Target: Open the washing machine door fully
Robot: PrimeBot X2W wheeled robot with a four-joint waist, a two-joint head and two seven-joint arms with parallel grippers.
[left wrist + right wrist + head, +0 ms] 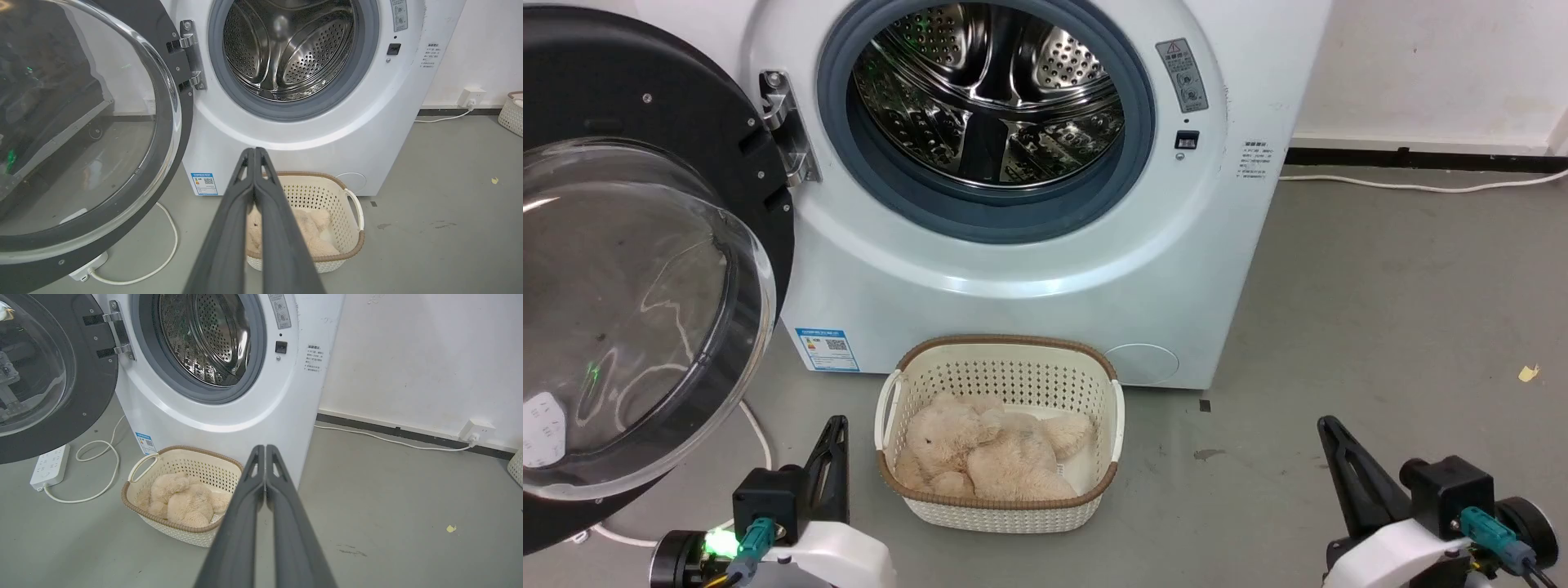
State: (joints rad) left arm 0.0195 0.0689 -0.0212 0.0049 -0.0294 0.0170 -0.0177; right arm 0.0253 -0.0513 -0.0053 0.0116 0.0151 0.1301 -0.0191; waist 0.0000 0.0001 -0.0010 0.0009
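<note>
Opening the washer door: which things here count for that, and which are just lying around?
For the job: washing machine door, standing open; washing machine; left gripper and right gripper, both shut.
Lying about: laundry basket, plush toy inside it, power strip, yellow scrap.
</note>
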